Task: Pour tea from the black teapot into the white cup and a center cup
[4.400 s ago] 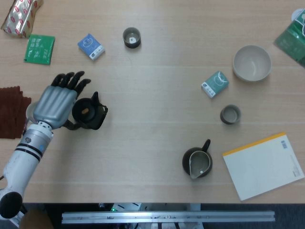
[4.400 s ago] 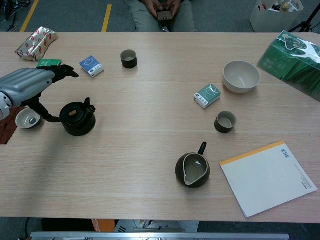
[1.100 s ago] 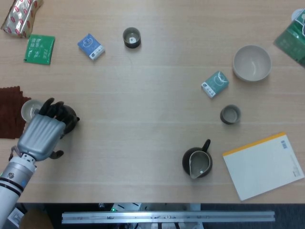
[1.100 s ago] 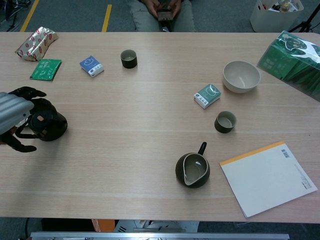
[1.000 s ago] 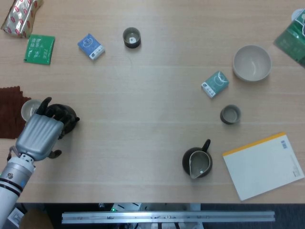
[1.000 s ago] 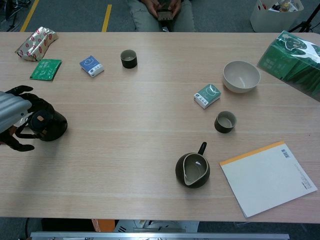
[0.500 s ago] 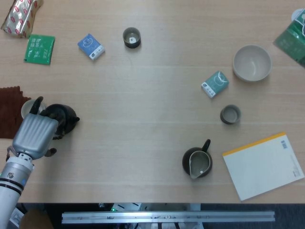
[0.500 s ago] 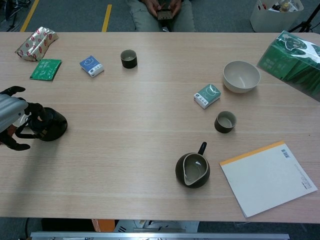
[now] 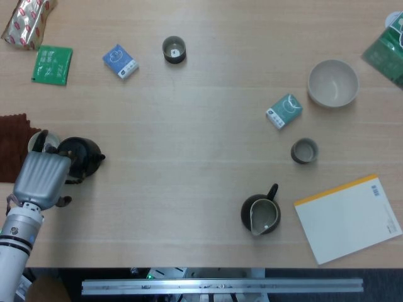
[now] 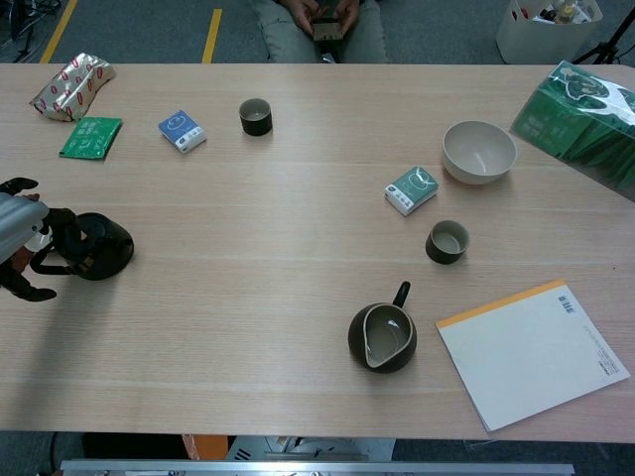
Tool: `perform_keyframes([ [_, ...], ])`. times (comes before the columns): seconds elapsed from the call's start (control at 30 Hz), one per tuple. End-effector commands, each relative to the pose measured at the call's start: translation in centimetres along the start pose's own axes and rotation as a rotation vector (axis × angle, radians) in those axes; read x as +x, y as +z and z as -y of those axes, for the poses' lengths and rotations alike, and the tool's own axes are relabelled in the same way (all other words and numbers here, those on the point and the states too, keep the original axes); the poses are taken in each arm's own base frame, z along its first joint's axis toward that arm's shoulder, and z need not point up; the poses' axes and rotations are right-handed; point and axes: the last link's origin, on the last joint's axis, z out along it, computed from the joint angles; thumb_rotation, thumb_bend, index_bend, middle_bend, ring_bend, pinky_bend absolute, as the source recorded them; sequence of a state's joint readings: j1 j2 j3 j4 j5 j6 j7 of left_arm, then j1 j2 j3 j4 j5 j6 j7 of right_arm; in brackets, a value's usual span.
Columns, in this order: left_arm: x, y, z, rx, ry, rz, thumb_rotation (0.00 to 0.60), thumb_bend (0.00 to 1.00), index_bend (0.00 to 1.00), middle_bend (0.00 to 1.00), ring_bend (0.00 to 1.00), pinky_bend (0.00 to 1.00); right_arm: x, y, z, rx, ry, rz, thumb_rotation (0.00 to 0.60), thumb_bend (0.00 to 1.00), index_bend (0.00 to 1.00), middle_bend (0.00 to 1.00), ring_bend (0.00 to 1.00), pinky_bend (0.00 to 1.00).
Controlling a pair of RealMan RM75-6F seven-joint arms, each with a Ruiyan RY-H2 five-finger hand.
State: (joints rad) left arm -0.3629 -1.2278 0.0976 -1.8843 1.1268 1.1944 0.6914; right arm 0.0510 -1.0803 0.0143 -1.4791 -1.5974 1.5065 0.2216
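Observation:
The black teapot (image 9: 84, 155) (image 10: 97, 249) stands upright on the table at the far left, its spout pointing right. My left hand (image 9: 41, 174) (image 10: 14, 234) is at its left side, with the dark fingers open near the handle. The white cup (image 9: 35, 141) sits just left of the pot, mostly hidden behind my fingers. One dark cup (image 9: 304, 151) (image 10: 446, 241) stands mid-right and another dark cup (image 9: 174, 49) (image 10: 255, 116) at the back. My right hand is in neither view.
A dark pitcher (image 9: 260, 215) stands at the front centre, beside a notepad (image 9: 349, 218). A pale bowl (image 9: 332, 83), teal packet (image 9: 284, 111), blue packet (image 9: 120, 61), green packet (image 9: 52, 65), foil bag (image 9: 26, 21), green box (image 10: 580, 114) and brown cloth (image 9: 9, 148) also lie around.
My left hand has moved to the left, and its fingers still hide part of the teapot. The teapot itself has also moved left, closer to the white cup.

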Motion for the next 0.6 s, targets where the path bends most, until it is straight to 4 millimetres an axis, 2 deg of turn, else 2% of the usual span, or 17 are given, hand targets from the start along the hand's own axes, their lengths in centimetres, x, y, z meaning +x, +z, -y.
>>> perform_keyframes([
  [0.03, -0.1, 0.0, 0.0, 0.002, -0.005, 0.005, 0.6, 0.08, 0.37, 0.44, 0.34, 0.05, 0.1, 0.1, 0.1, 0.005, 0.002, -0.005, 0.6, 0.0, 0.45, 0.39, 0.29, 0.37],
  [0.33, -0.4, -0.3, 0.1, 0.012, -0.022, 0.02, 0.6, 0.08, 0.37, 0.44, 0.34, 0.05, 1.8, 1.1, 0.3, 0.026, -0.01, -0.053, 0.6, 0.0, 0.45, 0.39, 0.29, 0.37],
  [0.6, -1.0, -0.2, 0.2, 0.018, -0.02, 0.027, 0.6, 0.08, 0.37, 0.43, 0.34, 0.05, 2.3, 1.2, 0.4, 0.027, -0.01, -0.055, 0.6, 0.0, 0.45, 0.39, 0.29, 0.37],
])
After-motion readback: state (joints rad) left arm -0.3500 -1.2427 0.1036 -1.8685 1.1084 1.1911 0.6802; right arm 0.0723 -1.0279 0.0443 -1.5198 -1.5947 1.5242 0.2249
